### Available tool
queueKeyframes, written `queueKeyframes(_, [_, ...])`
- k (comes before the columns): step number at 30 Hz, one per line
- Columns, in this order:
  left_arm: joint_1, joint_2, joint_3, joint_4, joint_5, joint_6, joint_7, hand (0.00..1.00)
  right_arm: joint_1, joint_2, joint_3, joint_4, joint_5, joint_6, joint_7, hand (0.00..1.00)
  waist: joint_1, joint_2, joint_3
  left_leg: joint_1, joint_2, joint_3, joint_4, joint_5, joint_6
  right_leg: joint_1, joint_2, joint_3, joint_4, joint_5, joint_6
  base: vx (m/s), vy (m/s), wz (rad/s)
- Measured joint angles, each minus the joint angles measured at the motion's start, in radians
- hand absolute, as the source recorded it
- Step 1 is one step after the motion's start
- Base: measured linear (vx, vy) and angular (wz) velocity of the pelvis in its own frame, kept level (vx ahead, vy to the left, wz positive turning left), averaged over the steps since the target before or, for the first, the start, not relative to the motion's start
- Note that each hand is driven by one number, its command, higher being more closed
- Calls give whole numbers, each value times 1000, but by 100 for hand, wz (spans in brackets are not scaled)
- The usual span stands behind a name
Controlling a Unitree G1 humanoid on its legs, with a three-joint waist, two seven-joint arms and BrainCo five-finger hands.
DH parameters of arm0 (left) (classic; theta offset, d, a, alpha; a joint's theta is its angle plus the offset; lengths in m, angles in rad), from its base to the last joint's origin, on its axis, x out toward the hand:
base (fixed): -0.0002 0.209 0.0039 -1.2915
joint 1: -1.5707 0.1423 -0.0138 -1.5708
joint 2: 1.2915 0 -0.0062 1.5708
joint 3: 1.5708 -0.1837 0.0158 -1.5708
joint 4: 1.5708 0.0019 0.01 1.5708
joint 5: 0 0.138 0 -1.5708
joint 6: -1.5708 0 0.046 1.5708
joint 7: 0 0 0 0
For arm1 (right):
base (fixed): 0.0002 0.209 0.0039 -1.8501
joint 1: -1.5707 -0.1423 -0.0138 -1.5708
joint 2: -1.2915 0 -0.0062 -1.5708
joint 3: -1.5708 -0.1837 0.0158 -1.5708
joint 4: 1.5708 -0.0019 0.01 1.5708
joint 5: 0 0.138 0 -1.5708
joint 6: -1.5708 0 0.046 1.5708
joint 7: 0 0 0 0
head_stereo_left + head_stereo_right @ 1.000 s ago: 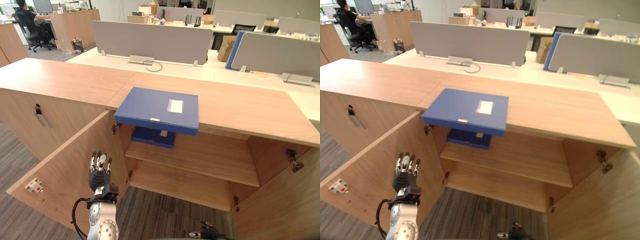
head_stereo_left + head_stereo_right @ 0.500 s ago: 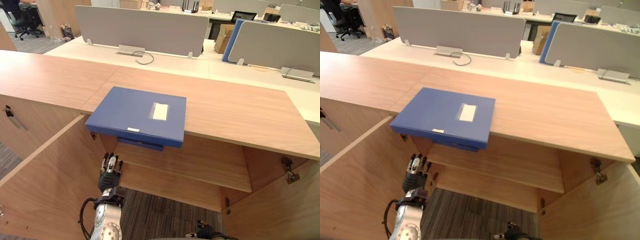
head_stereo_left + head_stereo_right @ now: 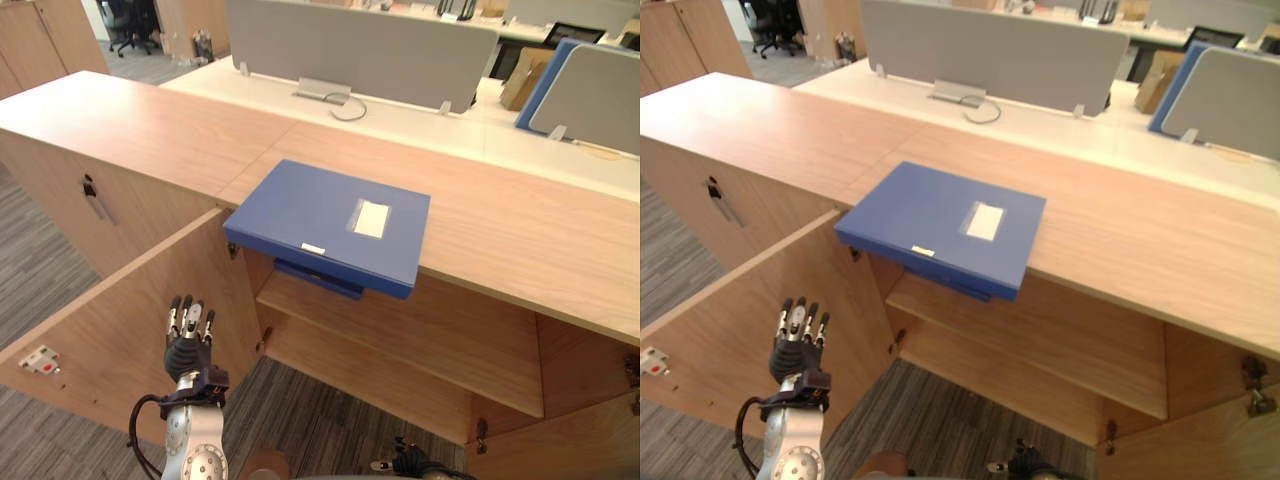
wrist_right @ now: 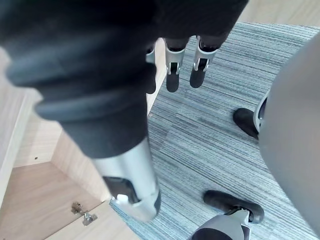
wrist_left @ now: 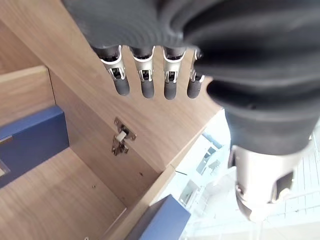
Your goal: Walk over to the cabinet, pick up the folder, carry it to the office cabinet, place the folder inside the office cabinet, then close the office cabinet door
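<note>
The folder (image 3: 330, 222) is being supported flat on the worktop (image 3: 520, 230) at frame centre, long axis along the overhung front edge. The left robot hand (image 3: 187, 335) and right robot hand (image 4: 172, 75) are being held spread, empty.

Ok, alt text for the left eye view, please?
A blue folder lies flat on the wooden cabinet top, its front edge overhanging the open cabinet below, where a second blue folder sits on the upper shelf. The left hand is raised with fingers straight before the open left door.
</note>
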Motion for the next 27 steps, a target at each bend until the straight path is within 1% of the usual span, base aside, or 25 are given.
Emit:
queueKeyframes(1, [9, -1, 1, 0, 0, 6, 0, 0, 1, 9, -1, -2, 0, 1, 1, 0, 0, -5, -1, 31, -10, 2, -65, 15, 24, -4, -9, 0, 2, 2, 0, -55, 82, 0])
queueKeyframes(2, [11, -1, -2, 0, 0, 9, 0, 0, 1, 12, -1, -4, 0, 1, 1, 0, -1, -5, -1, 49, -15, 4, -100, 22, 37, -5, -12, 0, 4, 2, 0, -70, 54, -1])
queueKeyframes(3, [13, -1, -7, -2, 0, 16, 0, 0, 6, 20, -4, -13, 0, 2, 3, 0, -1, -2, -4, 78, -18, 10, -168, 32, 52, -9, -14, 0, 6, 2, 0, -50, 32, -1])
queueKeyframes(4, [13, -1, -8, -4, 0, 18, -1, 0, 6, 27, -11, -14, 0, 2, 3, 0, -1, -5, -6, 91, -21, 13, -198, 43, 57, -14, -17, 2, 6, 2, 0, -67, 7, -7])
queueKeyframes(6, [21, -1, -9, -15, 16, 26, 0, 0, 10, 55, -35, -17, 0, 6, 7, 0, -1, -15, -22, 114, -28, 27, -277, 84, 53, -24, -23, 6, 0, 6, -6, -40, -24, -12])
queueKeyframes(7, [21, -1, -11, -16, 35, 26, 2, 0, 12, 60, -35, -21, 0, 6, 7, 0, -1, -16, -24, 122, -29, 28, -294, 92, 51, -24, -23, 7, -3, 6, -7, -9, -45, -4])
queueKeyframes(10, [20, -1, -18, -50, 156, 33, 20, 0, 21, 70, -35, -27, 0, 7, 9, 0, -2, -23, -39, 147, -32, 30, -361, 126, 47, -24, -19, 7, -13, 12, -6, 15, -54, 1])
queueKeyframes(12, [13, -1, -19, -88, 257, 34, 34, 0, 24, 75, -36, -27, 0, 7, 9, 0, -1, -28, -49, 161, -32, 30, -393, 144, 43, -23, -15, 7, -21, 13, -6, 47, -38, 2])
queueKeyframes(14, [-1, 0, -20, -127, 333, 35, 51, 0, 27, 76, -37, -23, -1, 6, 9, 0, -1, -29, -59, 166, -33, 30, -409, 151, 42, -23, -12, 6, -32, 13, -6, 42, -18, 1])
queueKeyframes(15, [-9, 1, -19, -158, 399, 35, 72, 0, 27, 76, -37, -20, -1, 6, 9, 0, -1, -29, -63, 171, -33, 30, -412, 152, 42, -23, -12, 6, -34, 13, -6, 58, 8, -3])
queueKeyframes(16, [-27, 2, -15, -212, 510, 34, 110, 0, 27, 78, -39, -17, -1, 5, 9, 0, -1, -30, -67, 180, -34, 34, -419, 152, 42, -16, -11, 9, -39, 14, -6, 44, 14, -6])
queueKeyframes(19, [-40, 3, 5, -327, 706, 31, 158, 0, 27, 86, -79, -6, -4, 3, 9, 0, -2, -32, -79, 199, -36, 48, -440, 152, 43, -12, -13, 28, -40, 14, -5, 28, 33, -14])
queueKeyframes(20, [-40, 3, 8, -350, 738, 28, 164, 0, 27, 87, -79, -4, -5, 2, 9, 0, -2, -32, -80, 202, -37, 51, -443, 152, 43, -13, -14, 34, -40, 14, -5, 15, 48, -20])
queueKeyframes(22, [-52, 10, 10, -402, 871, 19, 186, 0, 23, 89, -78, 7, -24, -3, 10, 0, -3, -35, -82, 215, -40, 64, -450, 152, 44, -15, -18, 50, -42, 17, 0, 2, 59, -17])
queueKeyframes(23, [-63, 15, 4, -403, 892, 16, 194, 0, 23, 92, -78, 9, -31, -3, 10, 0, -1, -38, -84, 215, -40, 70, -451, 152, 44, -16, -18, 55, -47, 19, 2, -17, 47, -19])
queueKeyframes(24, [-79, 26, -7, -403, 952, 13, 213, 0, 23, 97, -78, 9, -44, -4, 12, 0, -1, -41, -86, 216, -39, 77, -452, 152, 44, -23, -16, 64, -52, 23, 3, -33, 31, -24])
queueKeyframes(25, [-102, 55, -40, -397, 1027, 10, 237, 0, 23, 100, -78, 10, -46, -6, 16, 0, -4, -45, -89, 217, -37, 89, -456, 152, 44, -23, -13, 77, -57, 28, 0, -27, 22, -28])
queueKeyframes(26, [-116, 74, -63, -386, 1062, 6, 243, 0, 23, 100, -78, 11, -47, -6, 17, 0, -3, -46, -91, 219, -36, 97, -458, 152, 44, -24, -12, 86, -62, 32, 0, -41, 25, -36])
queueKeyframes(27, [-140, 107, -94, -362, 1149, -3, 247, 0, 23, 99, -78, 12, -69, -6, 20, 0, -8, -45, -95, 224, -35, 110, -461, 152, 44, -23, -8, 100, -75, 41, -1, -40, 16, -38])
